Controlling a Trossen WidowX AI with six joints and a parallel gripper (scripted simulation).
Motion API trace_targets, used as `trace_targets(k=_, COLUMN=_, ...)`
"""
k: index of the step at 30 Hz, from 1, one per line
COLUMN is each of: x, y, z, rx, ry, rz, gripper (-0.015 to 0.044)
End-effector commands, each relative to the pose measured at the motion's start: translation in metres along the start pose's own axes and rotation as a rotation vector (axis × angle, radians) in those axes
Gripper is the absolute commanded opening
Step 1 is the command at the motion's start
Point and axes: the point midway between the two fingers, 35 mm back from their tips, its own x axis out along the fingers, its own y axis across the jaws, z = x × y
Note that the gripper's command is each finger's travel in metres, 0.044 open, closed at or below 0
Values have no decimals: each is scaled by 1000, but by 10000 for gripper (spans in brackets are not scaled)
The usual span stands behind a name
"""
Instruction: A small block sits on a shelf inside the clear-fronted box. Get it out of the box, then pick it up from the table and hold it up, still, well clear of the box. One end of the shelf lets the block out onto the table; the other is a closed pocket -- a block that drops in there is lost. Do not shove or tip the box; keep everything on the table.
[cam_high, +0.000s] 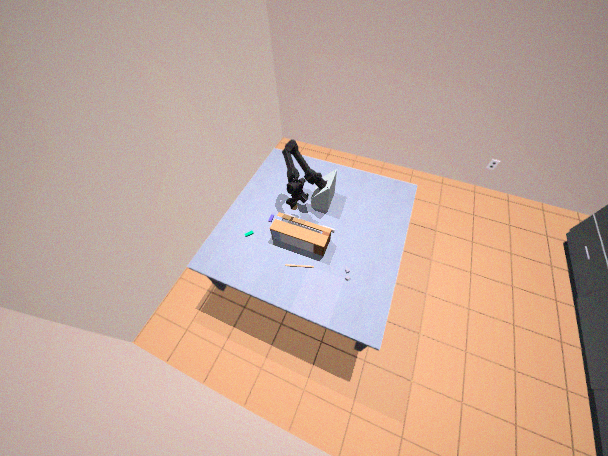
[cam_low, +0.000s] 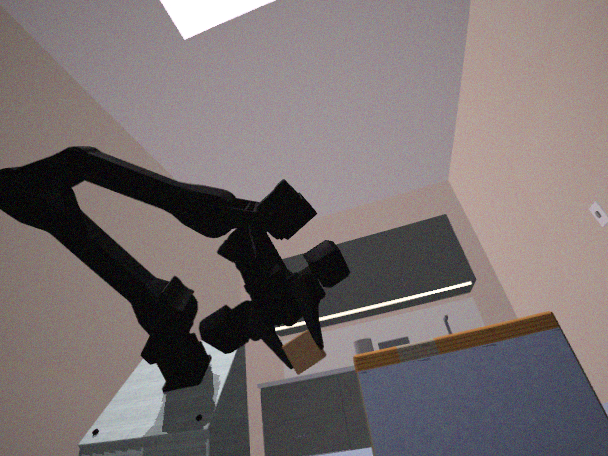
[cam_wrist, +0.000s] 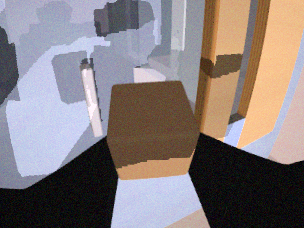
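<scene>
Block, a small tan wooden-looking cube with flat matte faces, is pinched between the black tapered fingers of the pincer, lifted off the pale blue worktop and just beside the box. Judging by this, extraction and pickup are done; the hold-up step is in hand, and next calls for rising farther from the box and keeping still. The box shows orange wood-grained edging around a smooth grey-blue panel.
</scene>
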Motion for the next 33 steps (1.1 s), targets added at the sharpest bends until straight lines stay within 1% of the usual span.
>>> trace_targets(k=1, x=-4, y=-1, z=-1, rx=-148, ry=15, rz=-10, gripper=0)
trace_targets(k=23, x=-22, y=-4, z=-3, rx=-1025, ry=106, rz=-15, gripper=0)
trace_targets(k=33, x=-22, y=-4, z=-3, rx=-1052, ry=110, rz=-14, gripper=0)
